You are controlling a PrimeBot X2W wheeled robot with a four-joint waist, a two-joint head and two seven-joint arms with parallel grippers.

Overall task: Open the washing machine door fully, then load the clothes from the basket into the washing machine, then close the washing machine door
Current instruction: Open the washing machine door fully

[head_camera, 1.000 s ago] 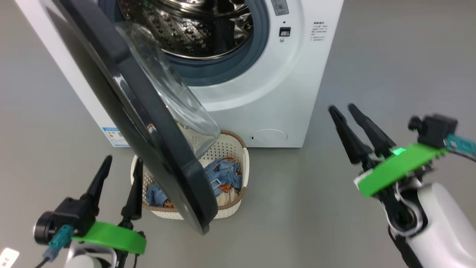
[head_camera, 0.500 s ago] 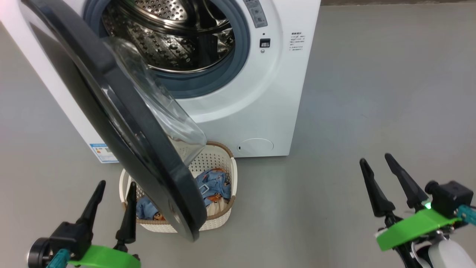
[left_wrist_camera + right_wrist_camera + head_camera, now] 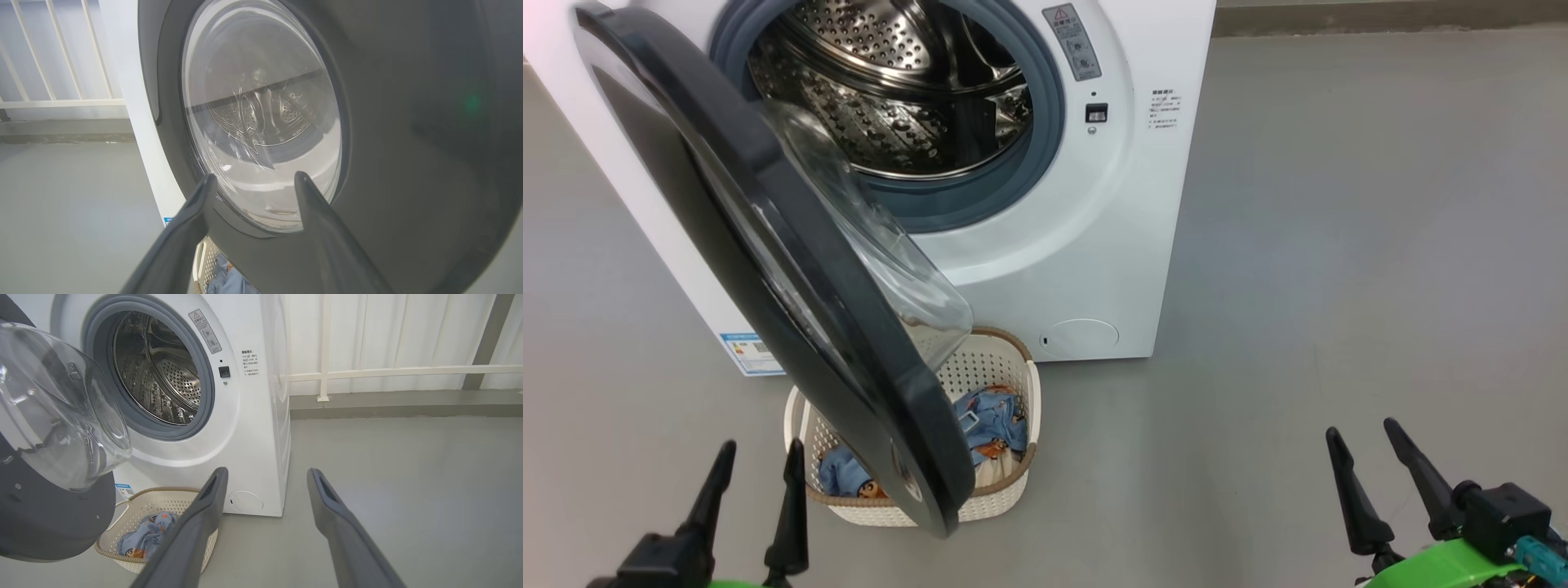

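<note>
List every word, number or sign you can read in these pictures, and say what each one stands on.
No wording is legible.
Grey sticker beside the drum opening of the washing machine: a red warning triangle at its top; the print below is too small to read.
Print block on the machine's front: too small to read.
Blue label low on the machine's front: blurred.
</note>
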